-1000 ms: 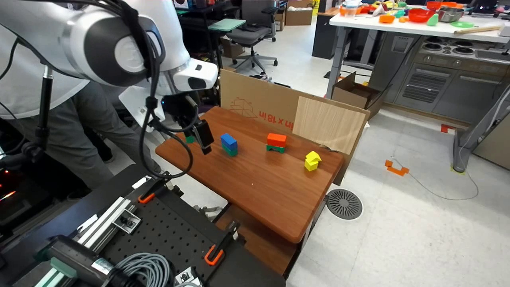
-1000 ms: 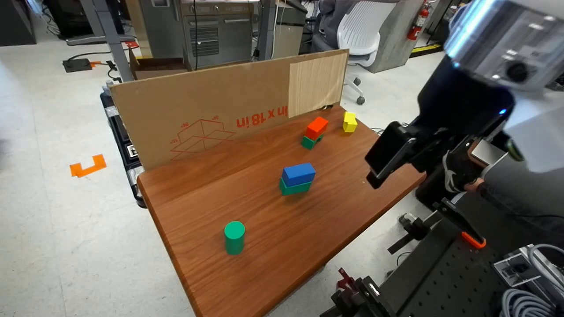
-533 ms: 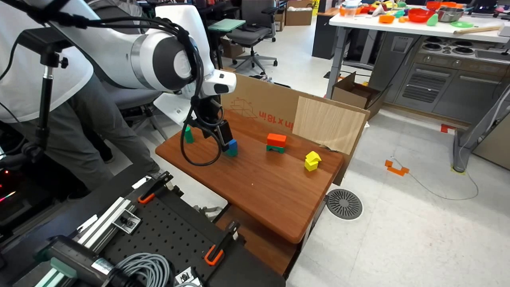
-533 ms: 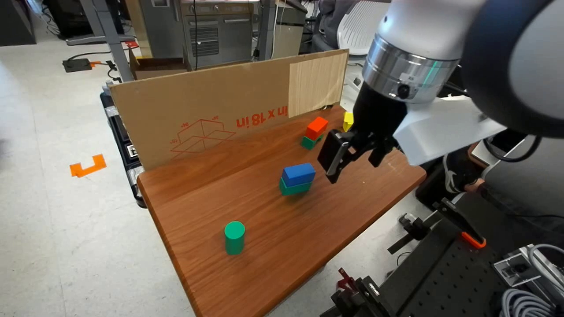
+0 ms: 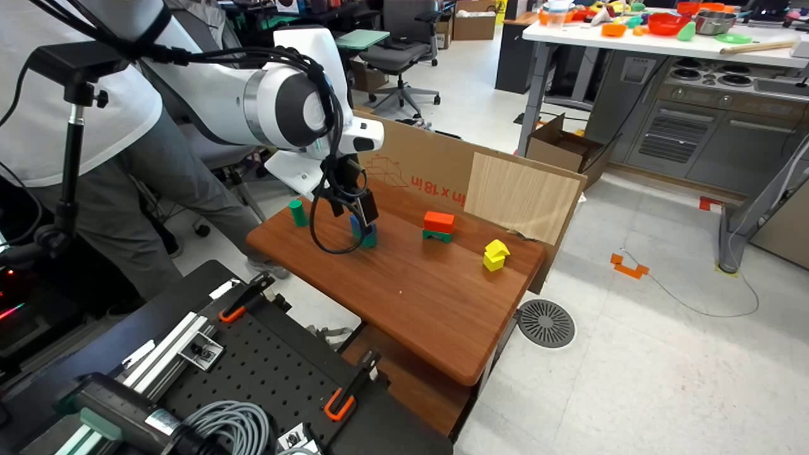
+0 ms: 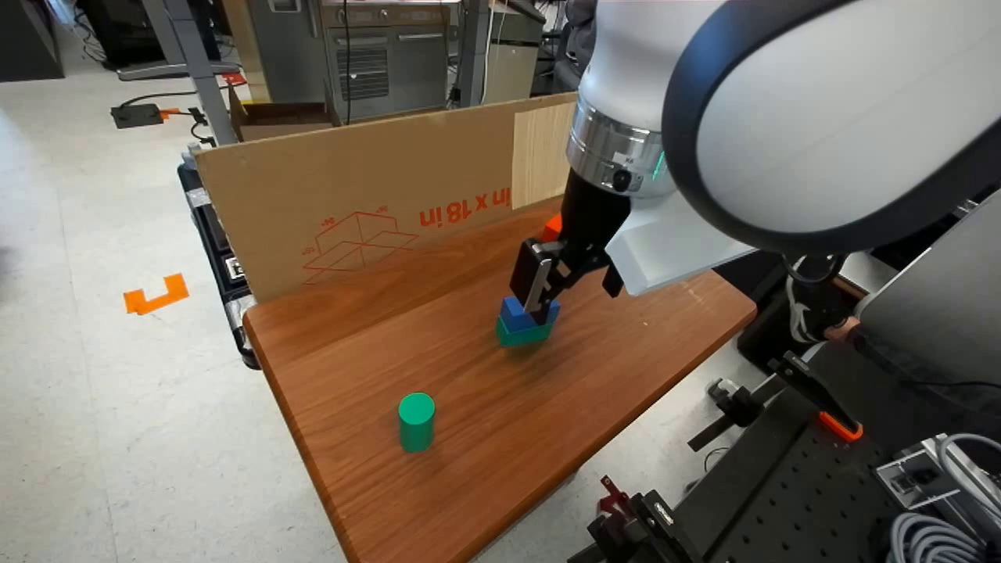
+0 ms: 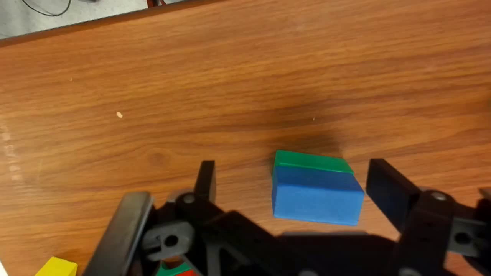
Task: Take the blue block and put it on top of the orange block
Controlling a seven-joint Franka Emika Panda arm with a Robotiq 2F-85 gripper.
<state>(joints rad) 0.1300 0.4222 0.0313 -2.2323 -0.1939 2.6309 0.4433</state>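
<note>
Two fingers of our gripper stand spread wide, with nothing pinched. In the wrist view the blue rectangular block lies between them, closer to the three o'clock finger; whether the two touch, we cannot tell. It sits on a green block on the wood-grain table. In an exterior view the orange block is at three o'clock from it, on top of a green bridge-shaped block.

We judge the blue one light and stiff, likely wood or hard plastic, and hard to damage; its smooth faces could slip under a slack or slanted pinch. We would take it by what look like its short ends, at nine and three o'clock in the wrist view, holding above the seam so the green block is left behind. Off-centre as it is, it would probably meet the three o'clock finger first and get shoved toward nine o'clock, so we want to centre over it, square to its slightly turned sides, before we close.
</note>
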